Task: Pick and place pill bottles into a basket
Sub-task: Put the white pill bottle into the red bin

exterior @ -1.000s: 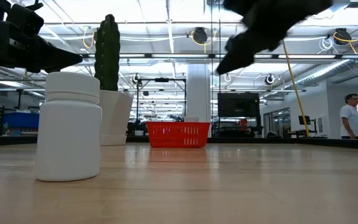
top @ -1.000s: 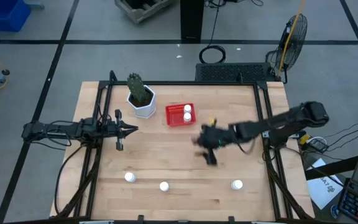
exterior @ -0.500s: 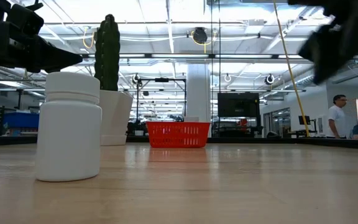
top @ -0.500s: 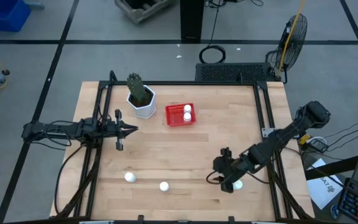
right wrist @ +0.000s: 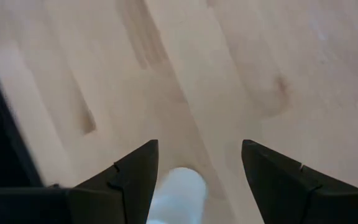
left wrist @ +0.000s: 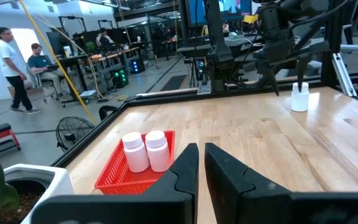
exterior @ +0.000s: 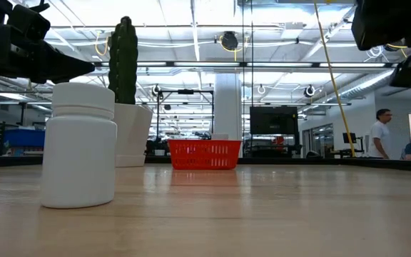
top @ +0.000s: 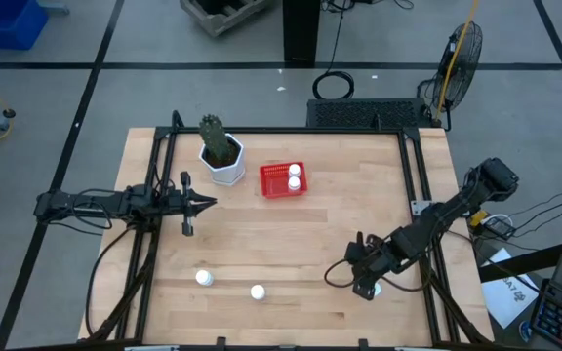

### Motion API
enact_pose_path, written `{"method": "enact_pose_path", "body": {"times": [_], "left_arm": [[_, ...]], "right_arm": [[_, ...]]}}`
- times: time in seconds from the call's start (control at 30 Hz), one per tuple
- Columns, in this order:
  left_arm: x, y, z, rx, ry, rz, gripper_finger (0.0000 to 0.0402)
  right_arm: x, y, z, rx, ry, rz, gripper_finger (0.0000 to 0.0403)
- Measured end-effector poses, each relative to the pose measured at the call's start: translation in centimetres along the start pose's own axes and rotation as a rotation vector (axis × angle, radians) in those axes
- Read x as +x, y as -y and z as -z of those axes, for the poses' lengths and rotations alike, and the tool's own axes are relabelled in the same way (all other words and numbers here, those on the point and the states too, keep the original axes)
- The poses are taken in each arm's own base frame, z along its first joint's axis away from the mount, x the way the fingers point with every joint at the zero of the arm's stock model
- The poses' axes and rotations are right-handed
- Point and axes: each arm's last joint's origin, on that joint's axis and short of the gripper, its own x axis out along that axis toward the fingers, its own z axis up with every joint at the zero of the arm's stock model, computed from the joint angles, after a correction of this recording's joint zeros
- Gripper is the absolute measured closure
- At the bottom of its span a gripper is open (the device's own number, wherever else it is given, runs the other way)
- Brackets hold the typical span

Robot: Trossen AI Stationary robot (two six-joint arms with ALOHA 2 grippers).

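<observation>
Near the table's right rail [top: 425,255], right claw [right wrist: 197,171] straddles bottle [right wrist: 178,193].

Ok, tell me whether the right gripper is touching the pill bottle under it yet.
Apart. The right wrist view shows the pill bottle between the open fingers of the right gripper, with bare wood on both sides.

Mostly covered from above by the right gripper [top: 367,284]: the pill bottle [top: 375,289] at the table's near right, only a sliver of white showing. Cut off at the picture's edge in the right wrist view, that same bottle [right wrist: 178,194], blurred.
</observation>
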Motion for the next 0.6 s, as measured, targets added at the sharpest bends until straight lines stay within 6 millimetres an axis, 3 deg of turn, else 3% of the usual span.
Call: {"method": "enact_pose_path", "body": {"times": [0.33, 0.6], "left_arm": [[0.0, 0.0, 0.0, 0.0, 0.0, 0.0, 0.0366], [0.0, 0.0, 0.0, 0.0, 0.0, 0.0, 0.0366]], "right_arm": [[-1.8, -1.2, 0.5, 0.004, 0.052, -0.01, 0.0181], [-2.9, -1.9, 2.6, -0.001, 0.005, 0.074, 0.0202]]}}
